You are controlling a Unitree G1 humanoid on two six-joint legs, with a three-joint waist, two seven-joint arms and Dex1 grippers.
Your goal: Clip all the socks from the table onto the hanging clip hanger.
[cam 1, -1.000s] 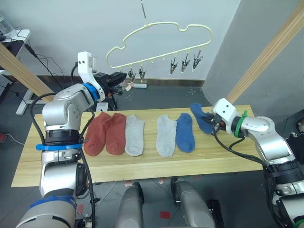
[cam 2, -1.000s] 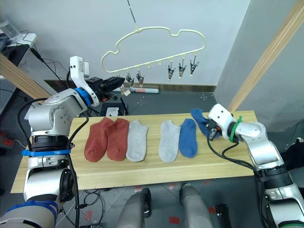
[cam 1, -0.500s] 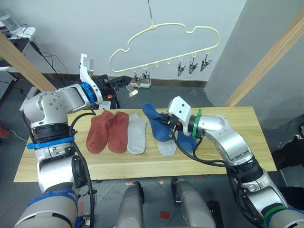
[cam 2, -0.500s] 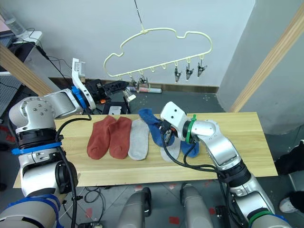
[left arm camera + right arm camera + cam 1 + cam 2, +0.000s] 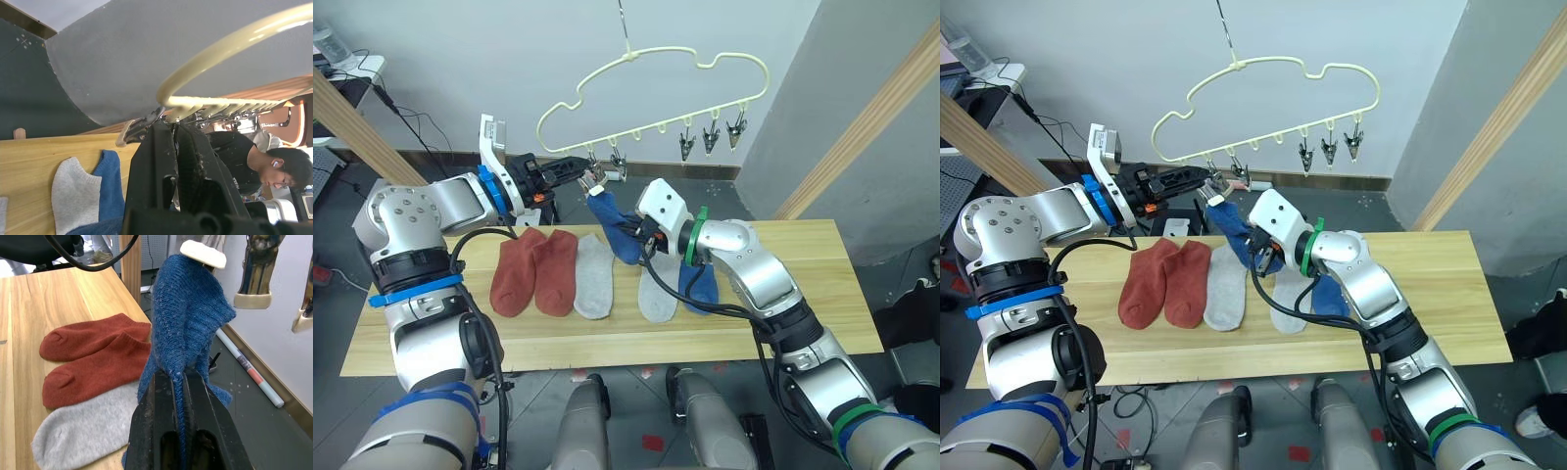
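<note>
My right gripper [image 5: 178, 377] is clamped on the soft blue ankle sock [image 5: 183, 313], lifted off the light plank table [image 5: 803, 323] beyond its far edge, my left gripper [image 5: 576, 172] pinching a clip on the pale yellow cloud-shaped wire hanger [image 5: 651, 73], the cuff already in that clip, so next I let go.

Pale wall [image 5: 460, 59], dark floor [image 5: 342, 230], slanted wooden poles [image 5: 862, 127].

Wooden poles: one slants at far left [image 5: 357, 132]; another slants at right [image 5: 862, 122]
Cables: dark, on the floor far left [image 5: 416, 127]
Person: seated, dark top, in the left wrist view [image 5: 264, 164]
Wall: pale, behind [image 5: 489, 59]
</note>
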